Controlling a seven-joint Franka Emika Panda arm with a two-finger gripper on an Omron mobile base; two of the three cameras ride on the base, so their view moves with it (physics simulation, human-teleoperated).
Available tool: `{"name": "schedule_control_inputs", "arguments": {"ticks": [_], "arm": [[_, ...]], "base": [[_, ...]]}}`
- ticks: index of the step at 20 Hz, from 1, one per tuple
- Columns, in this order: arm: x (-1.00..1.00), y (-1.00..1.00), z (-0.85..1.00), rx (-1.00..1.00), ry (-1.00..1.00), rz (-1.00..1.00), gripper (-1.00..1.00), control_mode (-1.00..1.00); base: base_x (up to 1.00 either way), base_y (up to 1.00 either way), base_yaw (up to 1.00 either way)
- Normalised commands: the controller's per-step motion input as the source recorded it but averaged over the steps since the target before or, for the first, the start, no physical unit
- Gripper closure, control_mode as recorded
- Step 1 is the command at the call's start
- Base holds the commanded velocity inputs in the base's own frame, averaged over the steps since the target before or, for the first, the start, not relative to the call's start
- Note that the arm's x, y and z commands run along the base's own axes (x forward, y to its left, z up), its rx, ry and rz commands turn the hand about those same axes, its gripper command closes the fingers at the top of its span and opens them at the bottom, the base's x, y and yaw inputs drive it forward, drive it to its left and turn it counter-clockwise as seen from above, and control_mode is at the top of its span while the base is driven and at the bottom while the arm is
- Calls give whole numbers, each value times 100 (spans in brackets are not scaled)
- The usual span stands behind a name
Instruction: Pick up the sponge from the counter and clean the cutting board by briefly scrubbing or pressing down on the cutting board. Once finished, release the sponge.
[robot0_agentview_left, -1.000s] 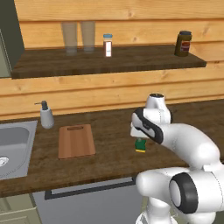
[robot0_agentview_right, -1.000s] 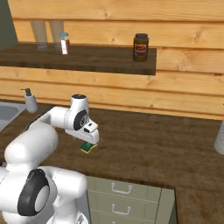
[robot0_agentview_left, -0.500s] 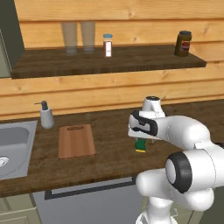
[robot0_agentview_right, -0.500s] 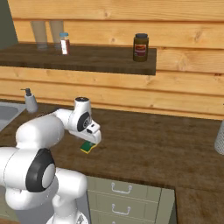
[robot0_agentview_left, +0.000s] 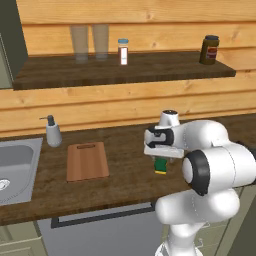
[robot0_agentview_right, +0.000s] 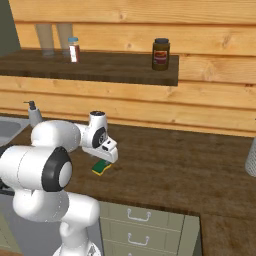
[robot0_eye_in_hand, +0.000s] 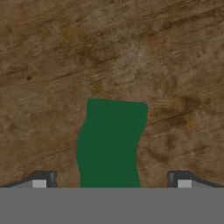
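Nearest the camera, the robot's two-finger claw (robot0_eye_in_hand: 112, 181) hangs spread wide and grasping nothing, its dark tips standing well apart on either side of the small rectangular sponge with a green top and yellow underlayer (robot0_eye_in_hand: 111, 144). In the hand view the sponge lies directly below the claw and between the tips, its long axis running away from the camera, so the tips flank its two long sides; the closing line crosses the short width. That is the relation the coming grasp turns on: as I judge it, a straight drop followed by a squeeze should take it, with no turn of the wrist.

From the left base view, the sponge (robot0_agentview_left: 161, 165) rests on the long dark brown wood-grain table (robot0_agentview_left: 125, 170) just under the claw (robot0_agentview_left: 161, 159). Farther to the left on the same table lies the flat light reddish-brown wooden cutting board (robot0_agentview_left: 87, 160), well apart from the sponge, its slot handle at the far short end.
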Motion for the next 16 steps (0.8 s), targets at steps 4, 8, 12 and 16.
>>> {"name": "schedule_control_inputs", "arguments": {"ticks": [4, 8, 12, 16], "arm": [[0, 0, -29, 0, 6, 0, -100, -100], [0, 0, -22, 0, 1, 0, -100, -100], [0, 0, -15, 0, 0, 0, -100, -100], [0, 0, -20, 0, 0, 0, -100, -100]], "base": [[0, 0, 0], [0, 0, 0], [0, 0, 0], [0, 0, 0]]}}
